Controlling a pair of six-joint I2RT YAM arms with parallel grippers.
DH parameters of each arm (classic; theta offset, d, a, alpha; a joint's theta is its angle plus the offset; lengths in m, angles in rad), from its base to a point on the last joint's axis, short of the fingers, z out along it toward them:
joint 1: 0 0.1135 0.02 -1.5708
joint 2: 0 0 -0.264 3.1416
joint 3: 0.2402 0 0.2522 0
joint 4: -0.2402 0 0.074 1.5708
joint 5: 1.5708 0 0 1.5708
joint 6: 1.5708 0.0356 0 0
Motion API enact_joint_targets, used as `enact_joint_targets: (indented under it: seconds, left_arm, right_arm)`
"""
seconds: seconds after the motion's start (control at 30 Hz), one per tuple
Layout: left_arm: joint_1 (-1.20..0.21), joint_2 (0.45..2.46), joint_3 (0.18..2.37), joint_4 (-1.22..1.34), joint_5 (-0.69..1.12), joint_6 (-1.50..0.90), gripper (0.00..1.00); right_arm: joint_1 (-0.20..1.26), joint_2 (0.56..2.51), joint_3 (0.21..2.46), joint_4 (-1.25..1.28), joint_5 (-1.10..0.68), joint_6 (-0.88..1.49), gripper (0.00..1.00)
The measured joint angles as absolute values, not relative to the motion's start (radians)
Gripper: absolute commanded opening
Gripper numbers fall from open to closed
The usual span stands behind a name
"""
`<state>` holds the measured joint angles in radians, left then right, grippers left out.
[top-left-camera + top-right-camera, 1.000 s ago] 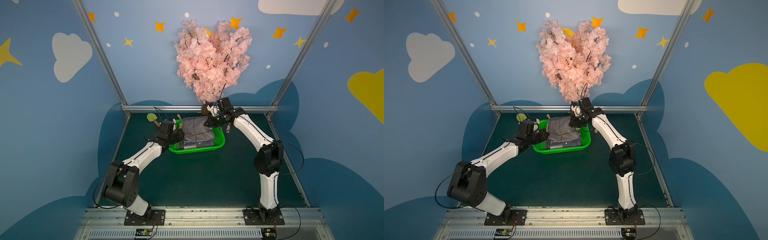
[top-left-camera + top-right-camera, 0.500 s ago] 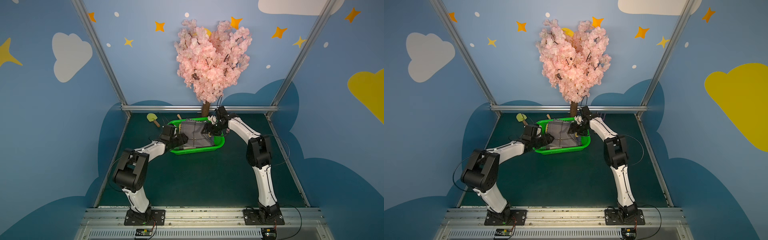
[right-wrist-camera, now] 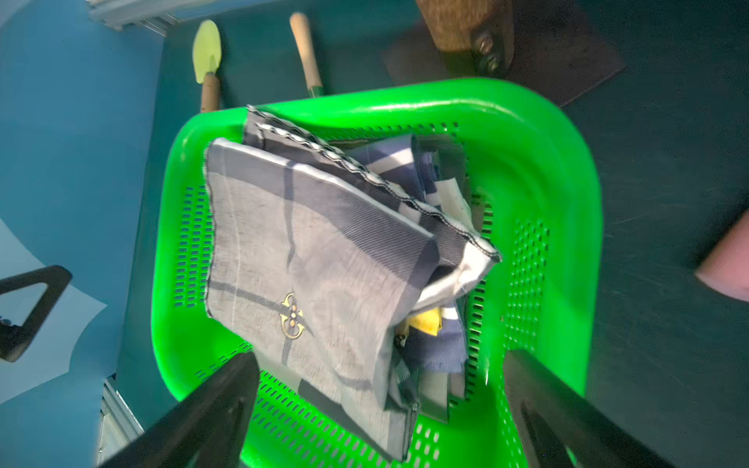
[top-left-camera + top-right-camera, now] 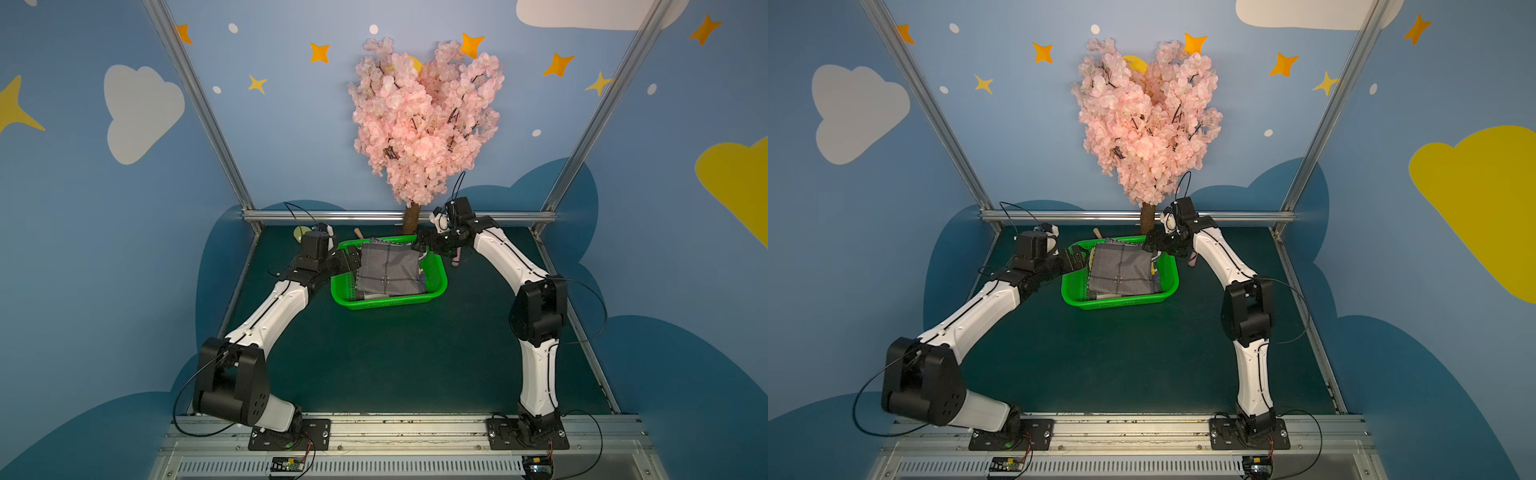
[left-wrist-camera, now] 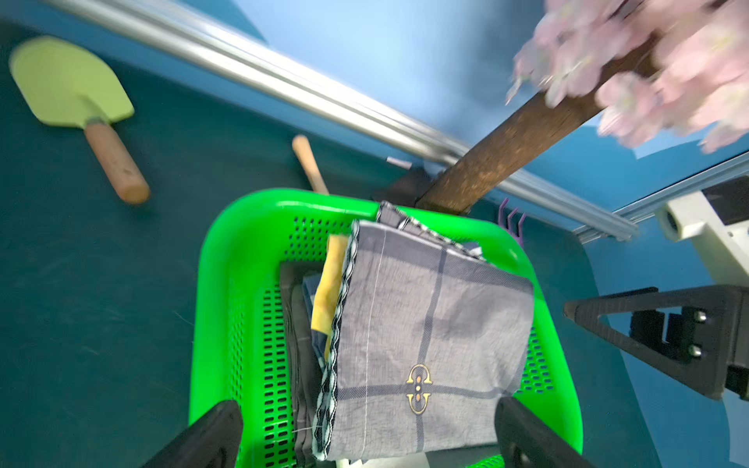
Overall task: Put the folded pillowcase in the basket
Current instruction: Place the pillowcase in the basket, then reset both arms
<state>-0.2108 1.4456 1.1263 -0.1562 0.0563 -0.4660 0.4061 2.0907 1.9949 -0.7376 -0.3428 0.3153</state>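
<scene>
Left arm (image 4: pixel 278 307) comes up from 7 o'clock and right arm (image 4: pixel 509 259) from 5 o'clock, both with elbows bent. Left gripper (image 4: pixel 352 259) points to roughly 3 o'clock and right gripper (image 4: pixel 420 246) to roughly 8, so they face each other. Jaws are spread wide on both in the wrist views.

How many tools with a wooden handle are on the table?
2. The green spade lies beyond the basket, on the left arm's side; the second tool lies at the basket's back rim, its head hidden. Others may be hidden.
</scene>
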Motion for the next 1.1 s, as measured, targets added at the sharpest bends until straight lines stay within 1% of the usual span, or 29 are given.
enact_joint_targets:
  seconds: [0.1, 0.2, 0.27, 0.37, 0.43, 0.5, 0.67, 0.73, 0.9, 1.1]
  left_arm:
    - [-0.207, 1.357, 1.131, -0.193, 0.008, -0.426, 1.0]
    - [-0.19, 1.28, 1.129, -0.228, -0.058, -0.389, 1.0]
    - [-0.16, 1.238, 1.111, -0.234, -0.097, -0.369, 1.0]
    - [-0.081, 1.199, 1.049, -0.226, -0.129, -0.345, 1.0]
    - [-0.031, 1.201, 0.982, -0.192, -0.135, -0.331, 1.0]
    - [0.001, 1.222, 0.895, -0.141, -0.146, -0.315, 1.0]
    - [0.007, 1.317, 0.714, 0.007, -0.176, -0.27, 1.0]
    - [0.007, 1.354, 0.668, 0.075, -0.197, -0.25, 0.99]
    - [0.011, 1.428, 0.634, 0.237, -0.216, -0.169, 0.99]
    - [0.016, 1.462, 0.665, 0.356, -0.21, -0.067, 0.99]
  right_arm:
    - [0.407, 1.966, 1.935, -0.726, -0.305, 0.299, 0.99]
    - [0.408, 1.808, 1.826, -0.703, -0.245, 0.275, 0.99]
    - [0.406, 1.695, 1.732, -0.679, -0.174, 0.265, 0.99]
    - [0.392, 1.516, 1.533, -0.598, -0.054, 0.223, 0.99]
    - [0.358, 1.423, 1.406, -0.558, -0.005, 0.202, 0.99]
    - [0.277, 1.373, 1.298, -0.523, 0.012, 0.197, 0.99]
    - [0.049, 1.399, 1.089, -0.438, 0.07, 0.202, 0.99]
    - [0.007, 1.429, 1.032, -0.402, 0.095, 0.185, 0.99]
    - [0.002, 1.521, 0.913, -0.193, 0.131, 0.114, 0.99]
    - [0.01, 1.627, 0.857, -0.03, 0.127, 0.08, 0.98]
